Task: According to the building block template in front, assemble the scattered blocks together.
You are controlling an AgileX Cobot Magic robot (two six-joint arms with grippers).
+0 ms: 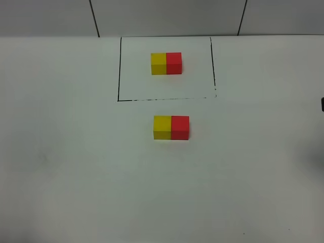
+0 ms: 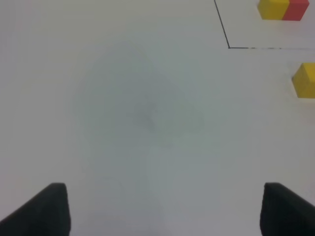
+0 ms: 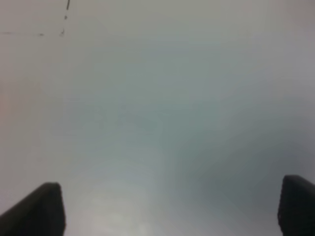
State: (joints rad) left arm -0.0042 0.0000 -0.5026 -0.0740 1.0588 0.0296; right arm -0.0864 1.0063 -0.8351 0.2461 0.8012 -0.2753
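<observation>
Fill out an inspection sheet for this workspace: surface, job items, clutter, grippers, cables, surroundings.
Surface: white table, bare, with a black drawn rectangle.
Job's things: template pair inside the rectangle, yellow left, red right. Yellow cube and red cube below the frame, side by side and touching, in the same order.
Clutter: nothing seen.
Grippers: left gripper open, empty; right gripper open, empty; both over bare table.
Cables: nothing seen.
Surroundings: pale panelled wall behind the table.

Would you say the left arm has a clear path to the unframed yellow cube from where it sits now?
Probably yes. The left claw is open over bare table, and nothing lies between it and the yellow cube, whose outer face is exposed; the red cube touches only its far side.
</observation>
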